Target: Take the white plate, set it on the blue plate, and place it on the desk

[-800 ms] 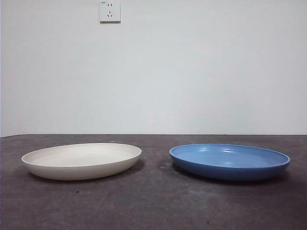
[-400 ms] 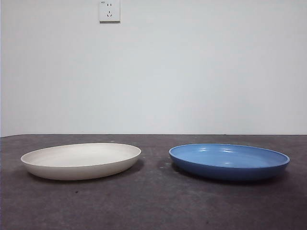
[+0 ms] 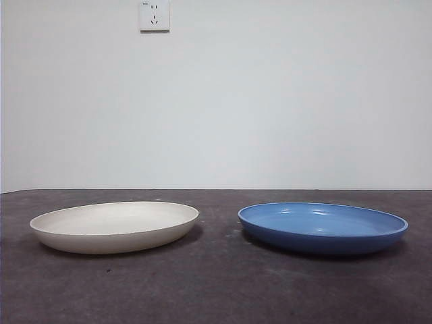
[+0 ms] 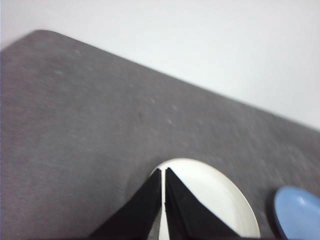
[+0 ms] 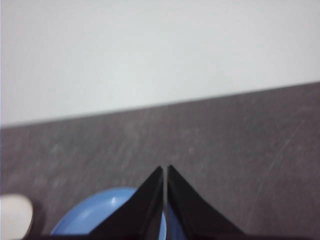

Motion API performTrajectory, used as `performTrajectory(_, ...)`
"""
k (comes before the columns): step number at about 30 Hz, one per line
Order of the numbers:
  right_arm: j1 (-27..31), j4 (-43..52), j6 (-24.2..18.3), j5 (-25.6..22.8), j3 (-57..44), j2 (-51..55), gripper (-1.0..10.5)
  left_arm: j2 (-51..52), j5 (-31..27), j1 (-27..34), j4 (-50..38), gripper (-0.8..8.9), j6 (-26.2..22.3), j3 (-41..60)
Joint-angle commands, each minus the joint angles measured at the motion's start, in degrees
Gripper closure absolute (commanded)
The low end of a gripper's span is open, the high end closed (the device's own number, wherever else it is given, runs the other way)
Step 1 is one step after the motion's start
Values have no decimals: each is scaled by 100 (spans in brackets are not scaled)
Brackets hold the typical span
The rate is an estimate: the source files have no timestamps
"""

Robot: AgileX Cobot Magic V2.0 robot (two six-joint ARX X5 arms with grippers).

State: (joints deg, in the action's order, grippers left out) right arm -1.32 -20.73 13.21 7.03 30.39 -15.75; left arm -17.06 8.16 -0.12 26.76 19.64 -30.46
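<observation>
The white plate [image 3: 115,226] lies flat on the desk [image 3: 216,290] at the left in the front view. The blue plate [image 3: 322,227] lies flat at the right, a gap between them. No arm shows in the front view. In the left wrist view my left gripper [image 4: 163,171] is shut and empty, high above the white plate [image 4: 215,200]; the blue plate's edge [image 4: 297,212] shows beside it. In the right wrist view my right gripper [image 5: 165,169] is shut and empty above the blue plate [image 5: 97,215]; a bit of the white plate [image 5: 15,217] shows at the edge.
A white wall with a socket [image 3: 154,15] stands behind the desk. The desk's far edge [image 4: 150,70] runs along the wall.
</observation>
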Motion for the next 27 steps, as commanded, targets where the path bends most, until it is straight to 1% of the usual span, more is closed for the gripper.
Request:
performTrajectory(1, 7, -415, -426, 286, 538, -452, 939, -507, 319, 11, 356, 803, -560, -498)
performTrajectory(8, 4, -1954, -994, 1106, 1740, -1631, 939, -1740, 1547, 11, 1449, 803, -1259, -1502)
performTrajectory(12, -7, -2747, -1362, 1453, 2214, -2107, 939, -2238, 1923, -2, 2063, 803, -1694, -1912)
performTrajectory(16, -11, -3209, -1589, 1591, 2409, -2339, 939, -2479, 1958, -74, 2520, 803, -2028, -2092)
performTrajectory(19, -11, -3359, -1666, 1591, 2415, -2428, 939, -2527, 1958, -146, 2629, 803, -2072, -2092)
performTrajectory(25, -11, -3386, -1668, 1589, 2415, -2437, 939, -2524, 1958, -177, 2612, 802, -2068, -2092)
performTrajectory(27, -11, -3377, -1661, 1589, 2415, -2437, 938, -2524, 1958, -177, 2592, 783, -2065, -2092)
